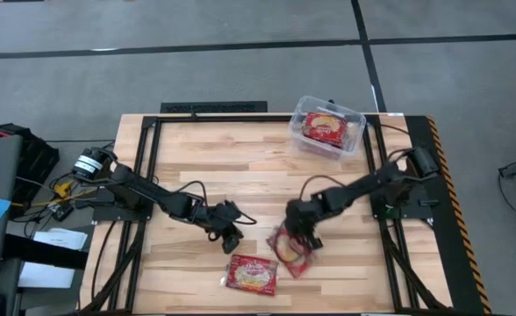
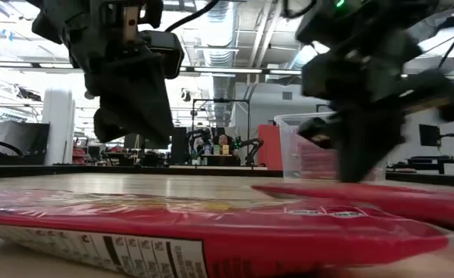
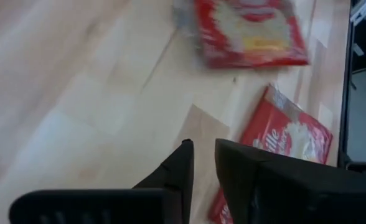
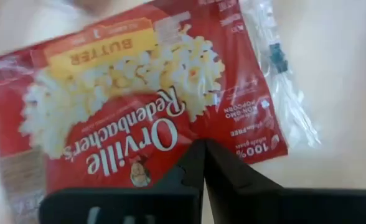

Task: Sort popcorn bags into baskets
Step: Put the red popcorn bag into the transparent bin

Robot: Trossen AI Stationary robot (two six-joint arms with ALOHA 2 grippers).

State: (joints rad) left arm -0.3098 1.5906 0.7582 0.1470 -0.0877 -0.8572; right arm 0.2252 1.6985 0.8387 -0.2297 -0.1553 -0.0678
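Note:
Two red popcorn bags lie flat on the wooden table near its front edge: one [image 1: 252, 274] nearest the edge, the other [image 1: 291, 250] a little to its right. A third bag [image 1: 323, 128] lies inside the clear basket [image 1: 356, 118] at the far right. My right gripper [image 1: 297, 232] is shut, slanting down over the right-hand bag [image 4: 139, 106]. My left gripper [image 1: 232, 237] hangs above bare wood just behind the front bag [image 3: 282, 143]. Its fingers [image 3: 203, 163] are all but shut, with nothing in the narrow slit between them. My right gripper comes at the bag's printed face [image 4: 170, 134] from above, slanting down, with its shut fingertips near the middle of one long edge. The bag lies flat on the table. I cannot tell whether the tips touch it or stand just above it.
Black rails frame the table's left [image 1: 144, 175] and right [image 1: 379, 175] sides. Bare wood [image 1: 240, 167] lies between the arms and the basket. In the low view the front bag [image 2: 173, 232] fills the foreground.

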